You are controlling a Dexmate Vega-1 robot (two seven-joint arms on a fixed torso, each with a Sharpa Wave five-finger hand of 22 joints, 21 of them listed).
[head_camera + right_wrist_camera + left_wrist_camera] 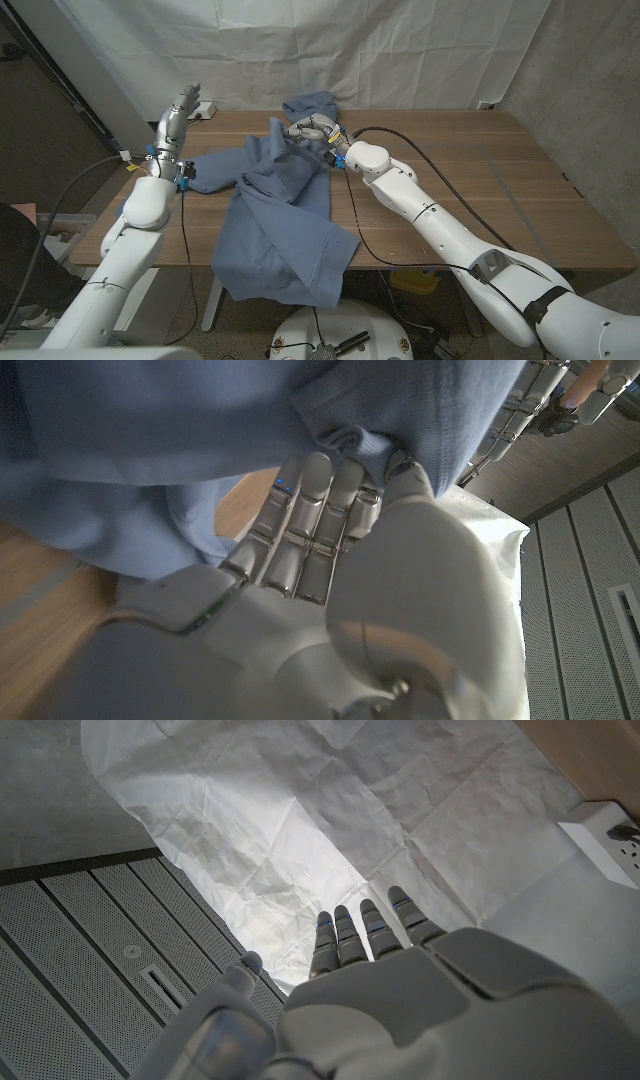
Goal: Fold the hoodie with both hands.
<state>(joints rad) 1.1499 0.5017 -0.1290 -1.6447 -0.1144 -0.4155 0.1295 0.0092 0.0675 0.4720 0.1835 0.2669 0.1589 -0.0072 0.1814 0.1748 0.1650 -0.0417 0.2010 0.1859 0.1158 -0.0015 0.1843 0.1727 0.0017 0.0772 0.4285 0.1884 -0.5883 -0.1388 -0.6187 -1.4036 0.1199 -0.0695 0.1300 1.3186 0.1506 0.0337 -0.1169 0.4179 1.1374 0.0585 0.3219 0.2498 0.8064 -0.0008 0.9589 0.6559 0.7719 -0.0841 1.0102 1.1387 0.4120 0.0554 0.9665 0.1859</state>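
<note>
Both hands differ: the right hand's (312, 130) fingers (318, 490) pinch a fold of the blue hoodie (283, 215), while the left hand (178, 112) is raised, fingers (362, 935) straight, holding nothing. Hoodie sprawls rumpled across the wooden table (480, 190), hanging over its near edge.

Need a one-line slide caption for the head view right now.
Right hand grips the blue hoodie at its far edge while the left hand is raised open above the wooden table.
</note>
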